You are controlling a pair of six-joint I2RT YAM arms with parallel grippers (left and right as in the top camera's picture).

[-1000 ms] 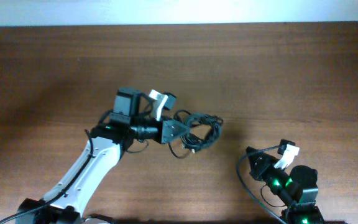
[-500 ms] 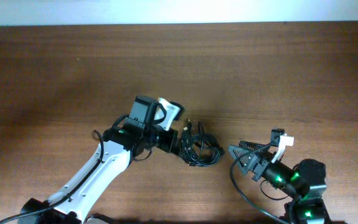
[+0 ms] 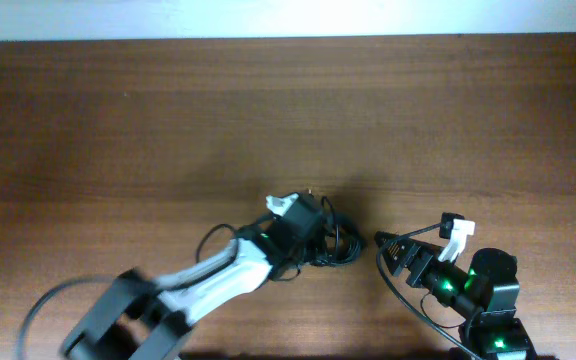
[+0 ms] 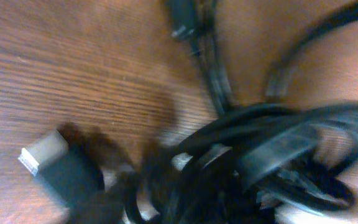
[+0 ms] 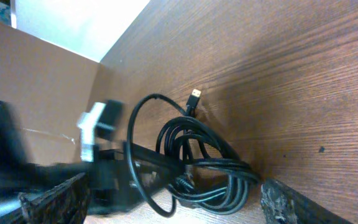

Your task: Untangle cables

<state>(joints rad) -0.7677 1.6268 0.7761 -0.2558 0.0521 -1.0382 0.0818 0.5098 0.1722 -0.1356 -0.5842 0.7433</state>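
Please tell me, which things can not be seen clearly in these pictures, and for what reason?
1. Left hand, open or shut: overhead view, motion blur and the cable bundle cover its fingers; left wrist view is too close and blurred.
2. Number of cables in the bundle: every view, the loops overlap.
3. Which cable the USB plug belongs to: right wrist view, its cord vanishes into the loops.

We log a dark brown wood-grain tabletop (image 3: 118, 120), with a white wall strip (image 3: 288, 18) along its far edge. In the right wrist view, a plain brown board (image 5: 30, 74) stands past the tabletop's edge.
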